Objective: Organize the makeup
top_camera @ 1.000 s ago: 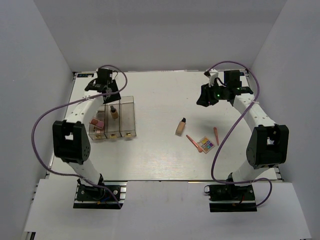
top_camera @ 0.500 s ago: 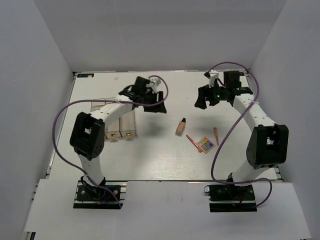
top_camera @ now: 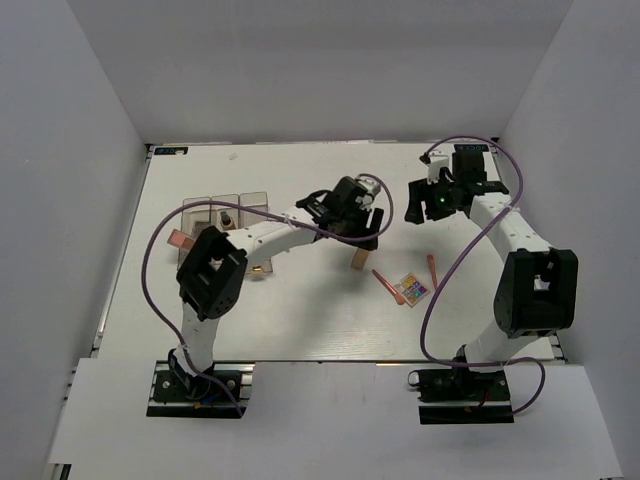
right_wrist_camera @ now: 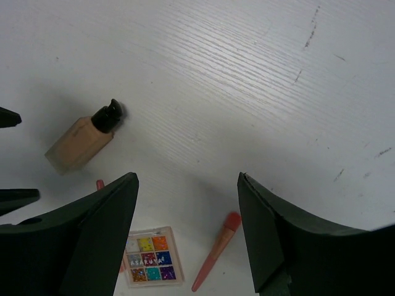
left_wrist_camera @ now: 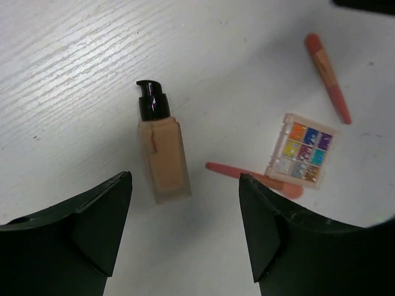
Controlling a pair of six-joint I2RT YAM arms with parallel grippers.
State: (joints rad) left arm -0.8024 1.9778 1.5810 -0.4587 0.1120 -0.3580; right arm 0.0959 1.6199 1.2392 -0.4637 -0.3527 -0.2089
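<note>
A beige foundation bottle [top_camera: 357,260] with a dark cap lies on the white table; it also shows in the left wrist view [left_wrist_camera: 163,163] and the right wrist view [right_wrist_camera: 77,145]. To its right lie a multicolour palette [top_camera: 411,289] [left_wrist_camera: 301,154] [right_wrist_camera: 148,256] and two pink-red pencils, one [top_camera: 385,283] [left_wrist_camera: 247,174] touching the palette, the other [top_camera: 432,270] [left_wrist_camera: 327,77] [right_wrist_camera: 216,259] apart. My left gripper [top_camera: 365,232] [left_wrist_camera: 185,177] is open and empty just above the bottle. My right gripper [top_camera: 418,210] [right_wrist_camera: 187,177] is open and empty, behind these things.
The clear three-compartment box [top_camera: 255,205] stands at the left, partly hidden by my left arm. It holds another foundation bottle [top_camera: 227,218], and a pink item [top_camera: 180,240] is at its left side. White walls enclose the table.
My left arm has swung right, from over the clear box to above the lying foundation bottle. My right gripper has shifted slightly.
</note>
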